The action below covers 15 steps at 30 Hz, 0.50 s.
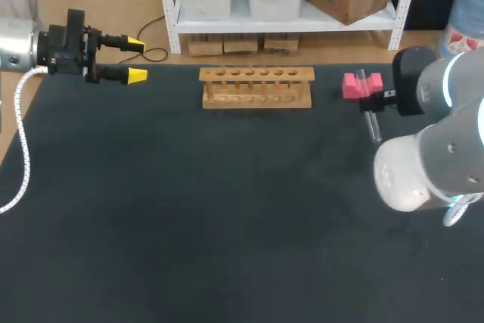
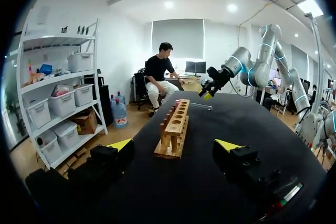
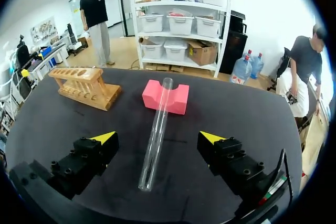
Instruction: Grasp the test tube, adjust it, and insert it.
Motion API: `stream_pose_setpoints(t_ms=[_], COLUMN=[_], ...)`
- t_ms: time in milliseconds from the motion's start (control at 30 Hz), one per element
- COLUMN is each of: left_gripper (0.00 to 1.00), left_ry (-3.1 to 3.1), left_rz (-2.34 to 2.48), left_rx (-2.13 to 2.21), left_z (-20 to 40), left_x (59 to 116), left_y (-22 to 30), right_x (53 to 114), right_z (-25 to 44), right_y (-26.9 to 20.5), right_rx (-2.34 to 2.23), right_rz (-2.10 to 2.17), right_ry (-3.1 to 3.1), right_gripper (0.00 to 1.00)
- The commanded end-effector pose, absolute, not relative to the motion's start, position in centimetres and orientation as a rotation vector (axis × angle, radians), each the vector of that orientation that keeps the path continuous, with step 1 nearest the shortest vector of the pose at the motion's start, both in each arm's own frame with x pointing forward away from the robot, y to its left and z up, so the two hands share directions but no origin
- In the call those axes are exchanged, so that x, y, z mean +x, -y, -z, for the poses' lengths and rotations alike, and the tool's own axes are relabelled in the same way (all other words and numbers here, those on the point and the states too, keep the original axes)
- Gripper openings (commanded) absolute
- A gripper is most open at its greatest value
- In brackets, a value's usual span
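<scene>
Our left gripper (image 1: 136, 59) wide open at far-left edge of table (image 1: 189, 209). Our right gripper (image 3: 157, 137) wide astride untouched test tube (image 3: 155, 129), far end on pink block (image 3: 178, 98); wooden rack (image 1: 256, 87) far centre.

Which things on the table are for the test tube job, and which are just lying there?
For the job:
test tube
wooden rack
right gripper, open, one finger on each side of the tube

Just there:
pink block, with the tube's far end resting on it
left gripper, open, near the table's far corner
</scene>
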<state>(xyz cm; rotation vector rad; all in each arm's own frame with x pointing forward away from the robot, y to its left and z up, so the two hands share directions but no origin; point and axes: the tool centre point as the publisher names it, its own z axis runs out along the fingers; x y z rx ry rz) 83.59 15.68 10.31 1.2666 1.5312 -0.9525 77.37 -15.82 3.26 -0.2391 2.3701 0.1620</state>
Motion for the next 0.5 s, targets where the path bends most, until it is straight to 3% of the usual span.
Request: stream_pose_setpoints(t_ms=[33,500], left_gripper=[1.00,1.00], left_ry=[-1.528,-1.528], left_rz=[0.953,0.953], left_rx=[1.267,1.267], left_z=[-10.2,-10.2], left_x=[83.7,83.7], left_y=[-15.7,-15.7], right_x=[78.2,78.9], right_z=[-2.6,-0.8], right_y=[15.2,14.5], right_rx=[-0.219,-0.252], right_rz=[-0.087,-0.114], right_ry=[-2.377,-2.419], right_gripper=[1.00,1.00])
